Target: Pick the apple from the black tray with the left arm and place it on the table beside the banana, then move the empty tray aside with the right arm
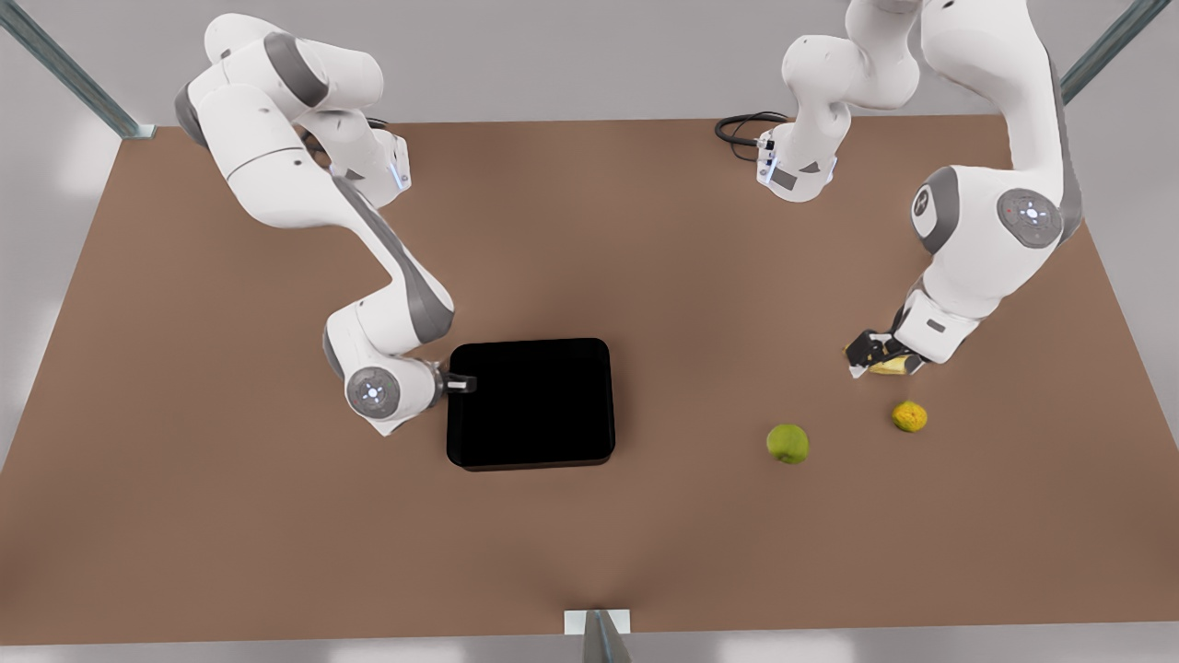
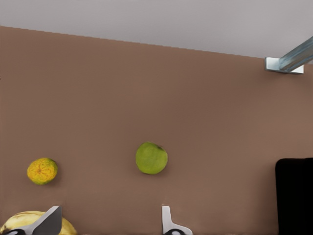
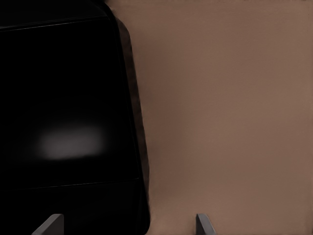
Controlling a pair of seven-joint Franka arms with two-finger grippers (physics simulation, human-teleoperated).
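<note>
Front view: apple (image 1: 787,443) already on the bench (image 1: 645,552), tray's next

Right pincer (image 1: 461,382) open at black tray (image 1: 531,402) 9 o'clock rim; looks stiff, slick. Left pincer (image 1: 870,354) open over banana (image 1: 890,366).

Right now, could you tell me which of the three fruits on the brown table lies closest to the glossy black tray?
The round yellow-green apple. It lies nearer the black tray than the bumpy orange-yellow fruit or the yellow banana, which sits under the left gripper.

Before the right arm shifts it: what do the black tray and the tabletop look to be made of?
The black tray looks like glossy plastic or lacquer, judging by the soft highlight on its floor; the render leaves it open. The table reads as matte brown board, even in tone and without glare. The right gripper straddles the tray's rim, fingers apart.
</note>
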